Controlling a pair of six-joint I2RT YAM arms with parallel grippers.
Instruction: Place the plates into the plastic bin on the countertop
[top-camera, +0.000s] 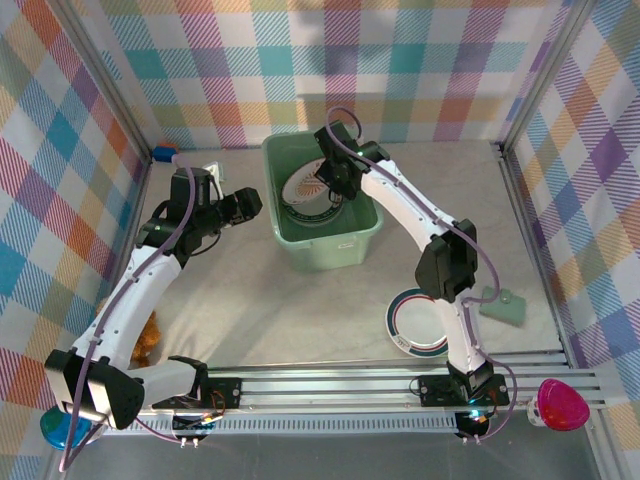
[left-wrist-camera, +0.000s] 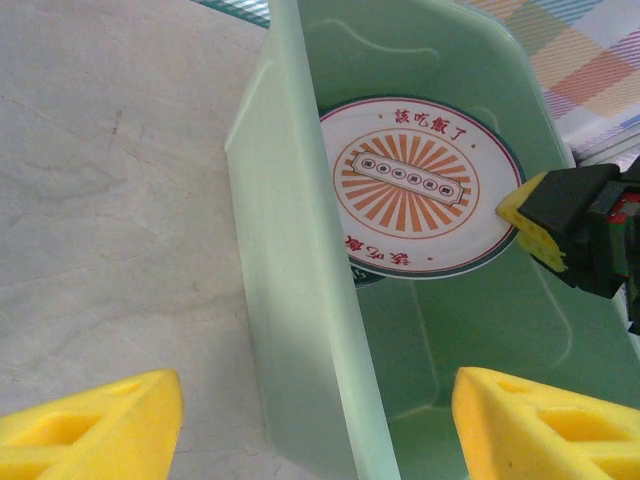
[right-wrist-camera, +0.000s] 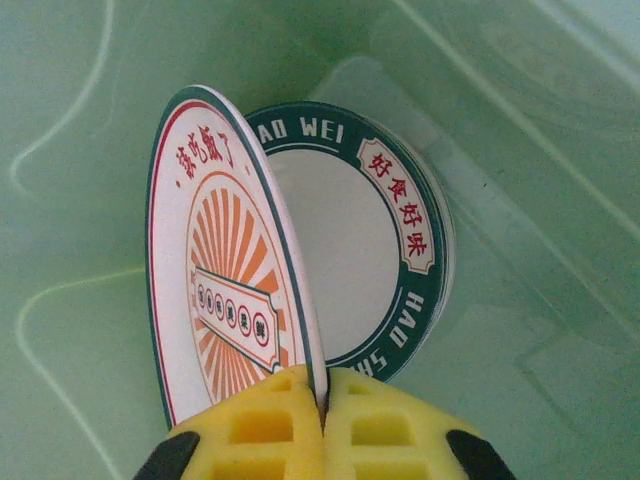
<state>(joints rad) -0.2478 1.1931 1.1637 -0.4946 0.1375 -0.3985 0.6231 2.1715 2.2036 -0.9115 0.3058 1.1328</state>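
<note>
Top external shows me the worktop with the plastic bin at far centre and a spare plate near right. Right wrist adds that my right tool is clamped on an orange-rayed plate, tilted over a green-rimmed plate inside the bin. My left tool gapes empty beside the bin's left wall.

Plaid walls ring the beige countertop; a metal rail fronts it.

Right arm stretched forward, right gripper pinched shut on orange sunburst plate rim. Left gripper jaws wide, wrist seemingly level.
</note>
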